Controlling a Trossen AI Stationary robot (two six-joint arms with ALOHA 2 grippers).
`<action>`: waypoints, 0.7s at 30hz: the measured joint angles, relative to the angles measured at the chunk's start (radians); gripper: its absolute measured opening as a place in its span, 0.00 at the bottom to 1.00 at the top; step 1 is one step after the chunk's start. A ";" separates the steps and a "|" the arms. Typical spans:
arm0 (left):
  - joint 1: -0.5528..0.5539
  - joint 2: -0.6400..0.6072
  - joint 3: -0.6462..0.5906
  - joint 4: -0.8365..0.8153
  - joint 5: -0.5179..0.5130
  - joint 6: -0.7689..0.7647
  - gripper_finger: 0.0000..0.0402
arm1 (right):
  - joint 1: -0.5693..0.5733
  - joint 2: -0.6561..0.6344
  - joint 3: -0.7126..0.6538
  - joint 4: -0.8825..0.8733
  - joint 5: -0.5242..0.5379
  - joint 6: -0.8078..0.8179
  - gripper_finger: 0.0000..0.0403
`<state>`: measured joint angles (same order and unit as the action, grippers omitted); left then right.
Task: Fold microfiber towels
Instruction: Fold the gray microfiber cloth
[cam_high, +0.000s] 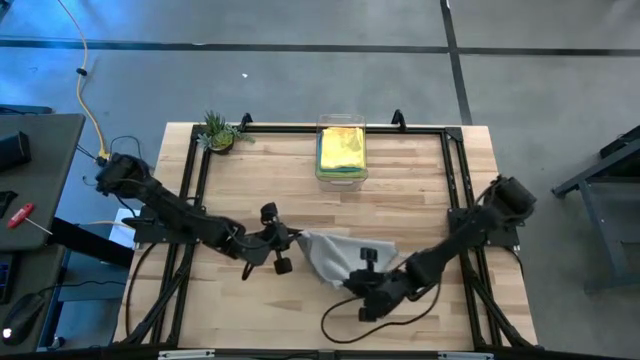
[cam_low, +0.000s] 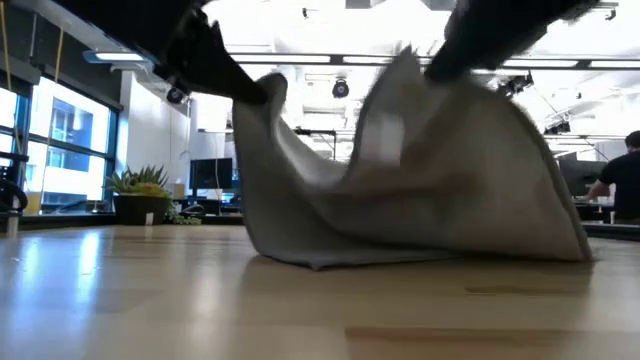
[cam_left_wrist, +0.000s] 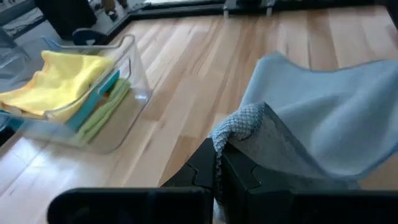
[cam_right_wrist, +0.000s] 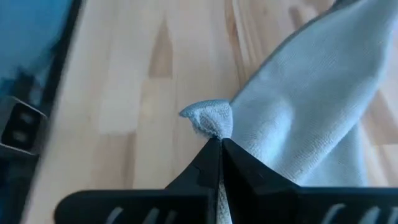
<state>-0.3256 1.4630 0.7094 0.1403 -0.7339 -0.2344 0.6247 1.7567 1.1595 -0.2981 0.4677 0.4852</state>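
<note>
Grey towel (cam_high: 335, 255) at table (cam_high: 420, 200) centre-near, two corners lifted, middle sagging to wood. Left gripper (cam_left_wrist: 217, 171) clamped on left corner; right gripper (cam_right_wrist: 221, 152) clamped on right corner. Yellow towel (cam_high: 342, 145) tops stack in clear bin (cam_high: 341, 178) at far edge, teal and green edges beneath. Plant (cam_high: 218, 132) at far left.

Both arms are showing as matte black, chunky jointed links. The left arm (cam_high: 170, 208) is carrying knob-like round parts near its gripper end, beside the grey towel (cam_high: 335, 253), and the right arm (cam_high: 470, 235) is trailing a looping black cable beside that towel. Each wrist view is showing a pair of dark, wedge-shaped angular fingers (cam_right_wrist: 217, 165) narrowing to thin tips.
</note>
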 joint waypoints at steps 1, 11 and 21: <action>-0.011 -0.008 0.000 -0.005 -0.009 -0.009 0.00 | 0.008 -0.016 0.000 0.001 0.014 0.007 0.00; -0.156 -0.108 0.001 -0.074 -0.052 -0.117 0.00 | 0.062 -0.098 0.000 0.076 0.132 0.081 0.00; -0.276 -0.220 0.035 -0.161 -0.215 -0.228 0.00 | 0.057 -0.161 0.054 -0.036 0.166 0.230 0.00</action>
<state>-0.6016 1.2432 0.7444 -0.0202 -0.9489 -0.4624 0.6822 1.5961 1.2139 -0.3346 0.6334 0.7155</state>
